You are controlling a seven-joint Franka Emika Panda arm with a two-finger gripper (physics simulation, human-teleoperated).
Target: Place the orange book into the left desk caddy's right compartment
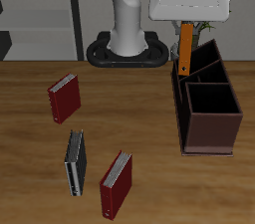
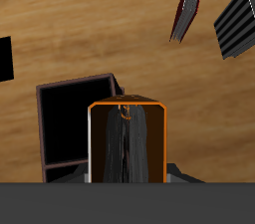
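Observation:
My gripper is shut on the top edge of the orange book and holds it upright in the air, at the back of the table. The book hangs over the long side wall of the left desk caddy, a dark maroon box with more than two wells. The book's lower end is level with the partition. The right compartment is the well nearer the table's front edge, closed by the tall plain end wall. In the wrist view the orange book fills the middle, with a dark well of the caddy beside it.
A dark red book lies on the table away from the caddy. A black-grey book and a second dark red book lie near the front edge. The robot base stands at the back.

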